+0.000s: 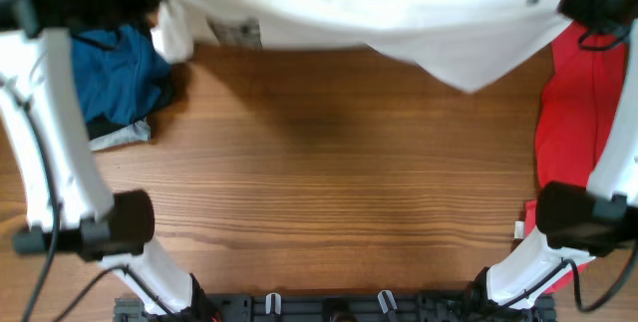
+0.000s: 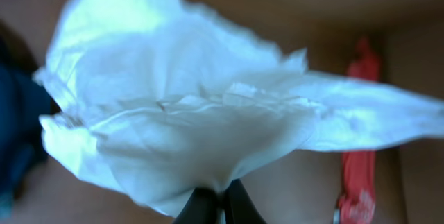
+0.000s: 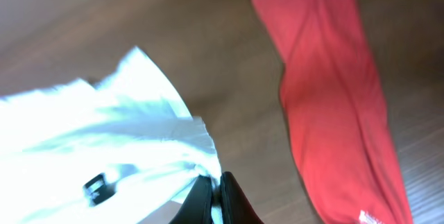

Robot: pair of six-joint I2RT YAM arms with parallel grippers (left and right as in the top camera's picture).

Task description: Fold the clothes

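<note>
The white shirt [image 1: 379,23] hangs stretched along the far edge of the table [image 1: 329,172], sagging to a point right of centre, with a small black tag [image 3: 96,186] near its right end. The left gripper [image 2: 220,207] and right gripper [image 3: 216,196] each pinch a bunched end (jaws closed on cloth). There is one white shirt, one red shirt [image 1: 573,113] at right and one blue garment [image 1: 115,78] at left. Bare wood spans the middle between them.

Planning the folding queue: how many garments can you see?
3 at least: white shirt stretched along the far side, blue garment left, red garment right; pale scrap beside it may be another.
</note>
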